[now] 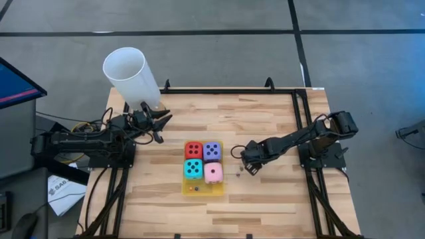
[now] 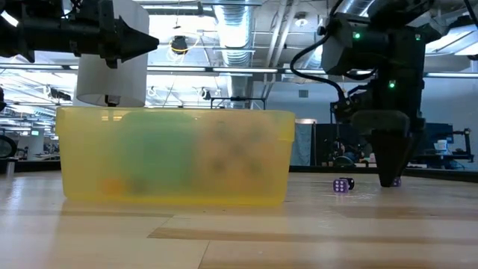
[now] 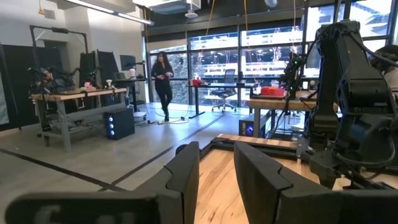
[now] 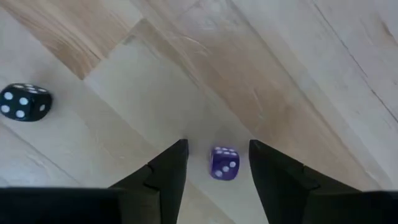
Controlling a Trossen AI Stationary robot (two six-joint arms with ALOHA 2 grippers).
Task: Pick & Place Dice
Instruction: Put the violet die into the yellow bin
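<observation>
Four big dice sit in the yellow tray [image 1: 219, 189]: red [image 1: 193, 150], purple [image 1: 212, 150], cyan [image 1: 192, 168] and pink [image 1: 213, 172]. Tiny pieces [image 1: 194, 188] lie at the tray's near end. My right gripper [image 4: 217, 144] is open and points down just right of the tray [image 1: 251, 167]. Its fingers stand on either side of a tiny purple die [image 4: 224, 163] that rests on the table, without touching it. A tiny black die [image 4: 23, 102] lies nearby. My left gripper [image 1: 159, 126] waits open, raised at the table's left.
A tall white cup [image 1: 129, 76] stands at the table's far left corner, just beyond the left gripper. Another tiny purple die [image 2: 342, 184] lies between the tray and the right gripper [image 2: 388, 179]. Bare wood stretches near and far of the tray. A person walks in the room behind.
</observation>
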